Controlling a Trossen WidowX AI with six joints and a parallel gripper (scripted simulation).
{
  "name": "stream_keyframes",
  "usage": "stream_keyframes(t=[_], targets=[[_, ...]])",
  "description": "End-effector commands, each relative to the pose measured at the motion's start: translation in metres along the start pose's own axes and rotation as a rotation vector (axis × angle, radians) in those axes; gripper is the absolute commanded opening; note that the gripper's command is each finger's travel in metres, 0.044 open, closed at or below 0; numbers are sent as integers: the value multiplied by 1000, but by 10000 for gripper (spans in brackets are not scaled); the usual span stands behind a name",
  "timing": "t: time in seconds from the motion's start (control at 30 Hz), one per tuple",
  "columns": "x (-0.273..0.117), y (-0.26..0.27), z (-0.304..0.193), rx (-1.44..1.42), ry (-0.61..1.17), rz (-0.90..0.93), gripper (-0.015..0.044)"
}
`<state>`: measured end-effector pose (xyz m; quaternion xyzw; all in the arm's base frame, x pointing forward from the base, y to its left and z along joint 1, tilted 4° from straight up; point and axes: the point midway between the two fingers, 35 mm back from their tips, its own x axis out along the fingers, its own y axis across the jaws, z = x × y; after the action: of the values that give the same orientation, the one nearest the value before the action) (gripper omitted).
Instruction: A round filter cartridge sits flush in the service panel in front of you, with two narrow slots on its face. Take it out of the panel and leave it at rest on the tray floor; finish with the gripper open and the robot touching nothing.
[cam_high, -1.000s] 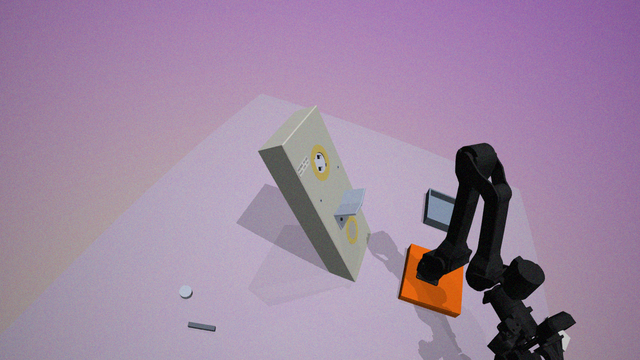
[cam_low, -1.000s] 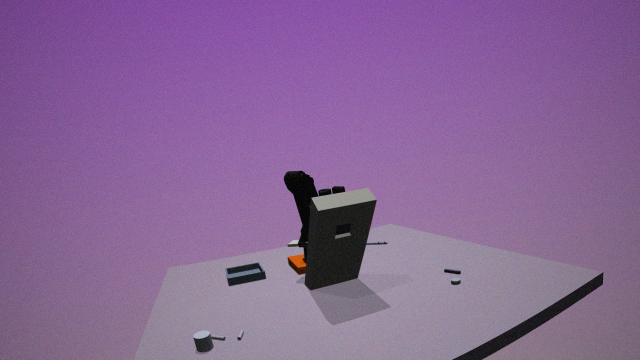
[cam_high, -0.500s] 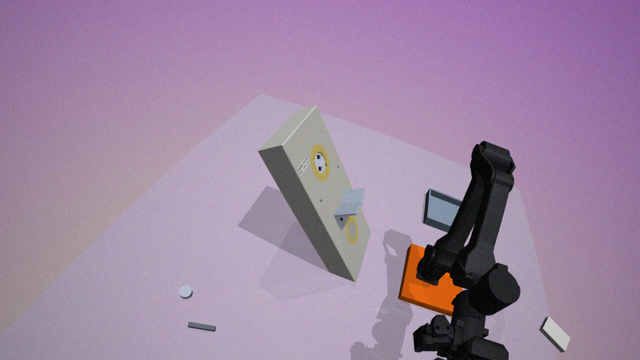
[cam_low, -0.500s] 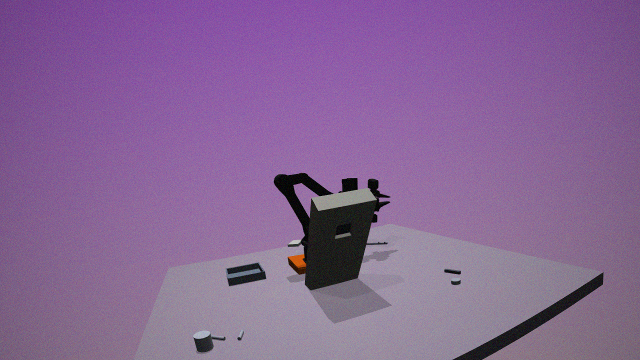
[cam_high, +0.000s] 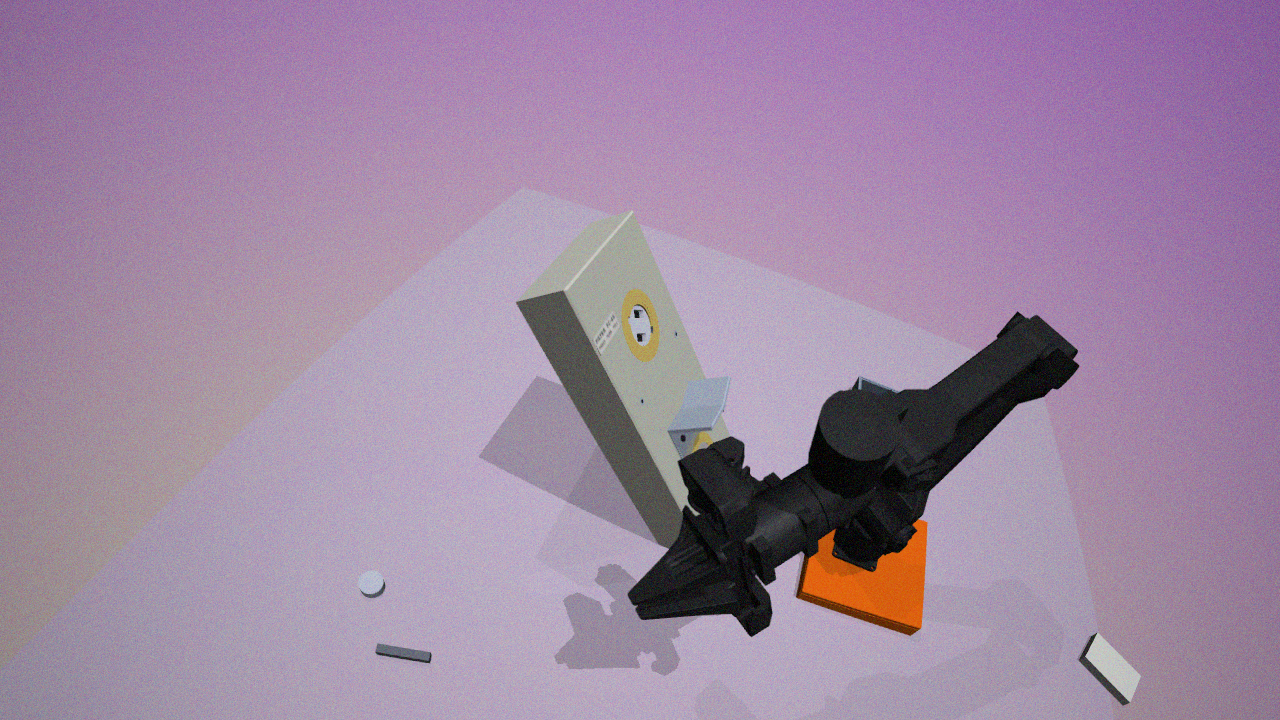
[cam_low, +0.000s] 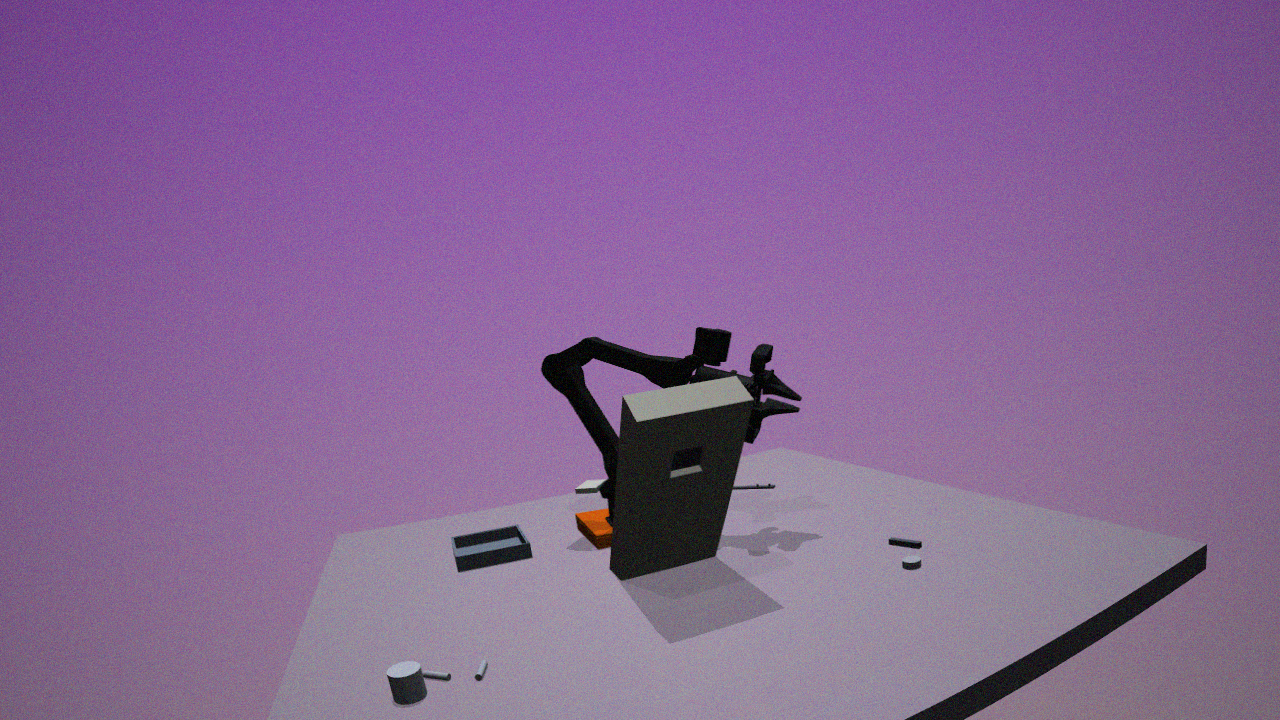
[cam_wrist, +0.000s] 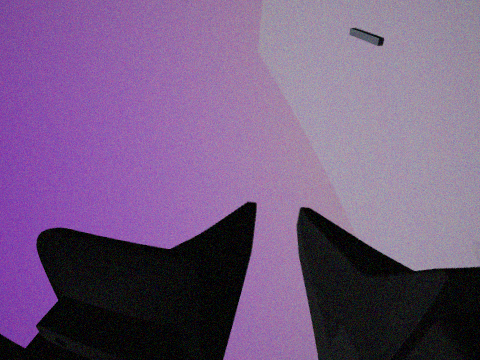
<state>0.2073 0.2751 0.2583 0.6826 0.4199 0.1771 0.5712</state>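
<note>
Your hand (cam_high: 646, 605) is hanging in the air above the worktop (cam_high: 358, 465), just beside the near end of the panel (cam_high: 586, 358), with its fingers drawn close together around nothing; only a narrow gap is showing between them in the wrist view. The cartridge (cam_high: 640, 325) is sitting in the panel face, inside a yellow ring, well apart from the hand. A grey flap (cam_high: 702, 402) is sticking out of the panel nearer to you. The tray (cam_low: 490, 547) is lying on the worktop left of the panel in the exterior view. A disc (cam_high: 370, 583) and a bar (cam_high: 402, 652) are lying to the left, and the arm is standing on an orange base (cam_high: 872, 586).
</note>
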Motion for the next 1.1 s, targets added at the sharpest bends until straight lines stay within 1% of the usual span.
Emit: stream_keyframes(t=[0.0, 0.13, 0.3, 0.47, 0.53, 0.87, 1.07], targets=[[-18, 25, 61, 124, -183, -6, 96], [-47, 41, 114, 248, -355, -2, 96], [-99, 54, 166, 421, -563, 21, 96], [-161, 58, 200, 610, -761, 68, 96], [-178, 58, 206, 663, -812, 84, 96], [-180, 57, 207, 669, -818, 87, 96], [-174, 57, 213, 669, -818, 87, 96]])
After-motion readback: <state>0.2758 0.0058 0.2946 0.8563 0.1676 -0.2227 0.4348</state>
